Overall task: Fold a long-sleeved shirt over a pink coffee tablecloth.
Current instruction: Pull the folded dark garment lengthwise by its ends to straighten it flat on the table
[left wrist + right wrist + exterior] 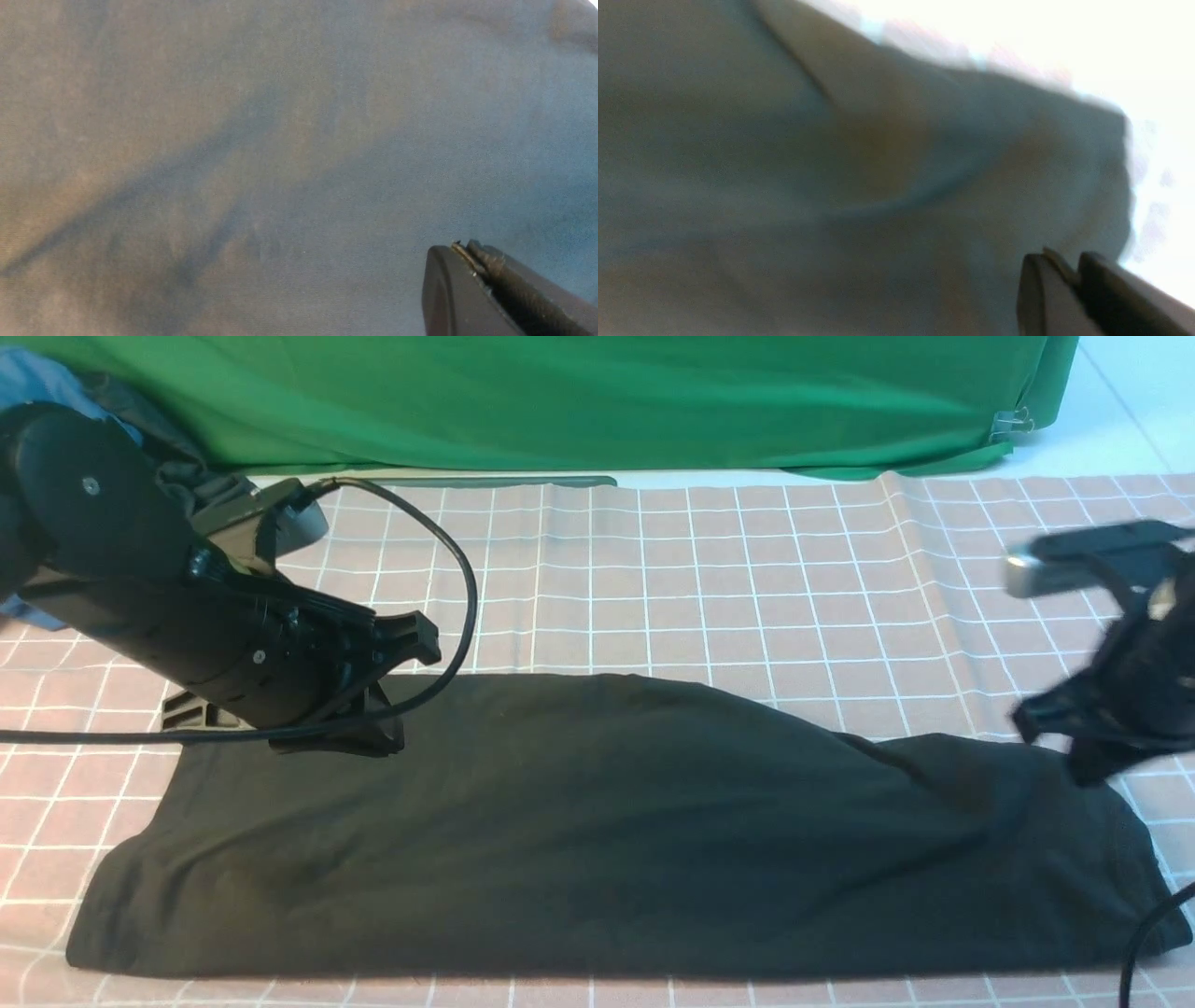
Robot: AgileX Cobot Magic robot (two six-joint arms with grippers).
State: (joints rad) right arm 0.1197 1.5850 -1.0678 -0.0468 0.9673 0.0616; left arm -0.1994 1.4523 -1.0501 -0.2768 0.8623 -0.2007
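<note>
One pink coffee tablecloth (747, 579), dusty pink with a thin white grid, covers the table from 9 o'clock to 3 o'clock in the front view. Plain green cloth (597, 401) hangs along the far edge at 12 o'clock.

The long-sleeved shirt (597, 831), black, lies on the tablecloth folded into a long band running from 8 o'clock to 4 o'clock. Its right end is humped and creased.

The left arm (187, 625) reaches in from 10 o'clock over the shirt's far left corner. A black cable (467, 588) loops beside it. The right arm (1139, 663), motion-blurred, is over the shirt's right end at 3 o'clock.

Left gripper (462, 249): jaws pressed together, well above the black fabric.

Right gripper (1064, 261): jaws narrow, with a slim gap visible. No fabric is pinched.
</note>
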